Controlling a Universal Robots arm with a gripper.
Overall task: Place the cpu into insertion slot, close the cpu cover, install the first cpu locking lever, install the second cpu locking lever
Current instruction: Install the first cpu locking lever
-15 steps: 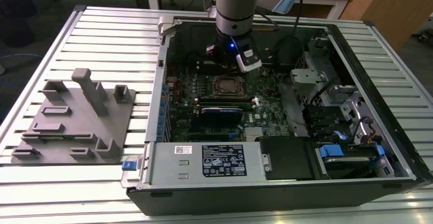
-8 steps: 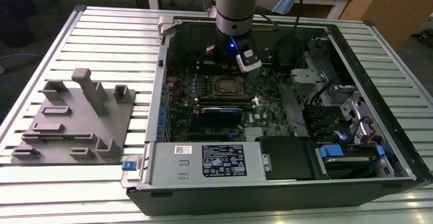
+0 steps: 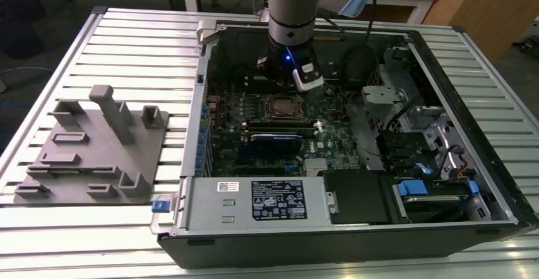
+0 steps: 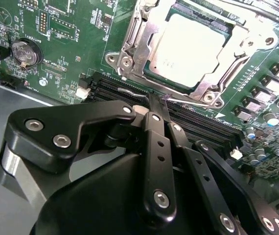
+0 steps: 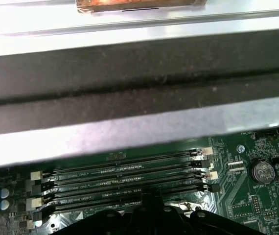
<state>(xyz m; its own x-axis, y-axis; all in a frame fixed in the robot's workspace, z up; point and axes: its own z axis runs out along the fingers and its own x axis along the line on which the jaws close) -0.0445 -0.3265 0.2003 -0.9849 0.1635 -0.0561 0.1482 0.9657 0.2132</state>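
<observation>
- The cpu (image 4: 188, 46) lies flat in the insertion slot (image 3: 269, 107), mid-board on the green motherboard (image 4: 71, 29). In the exterior view I hang at the slot's 12 o'clock.
- I judge it light, stiff and fragile. Its top is dull grey metal and smooth, so it is best held by its edges only.
- The cpu cover (image 4: 151, 22), a thin silver frame, lies down around it. I judge it to be springy sheet metal.
- My gripper (image 4: 158, 100) has its black fingers pressed together, with nothing visible between them.
- Their tips sit just beside a thin wire locking lever (image 4: 132, 91); I cannot tell whether they touch it.
</observation>
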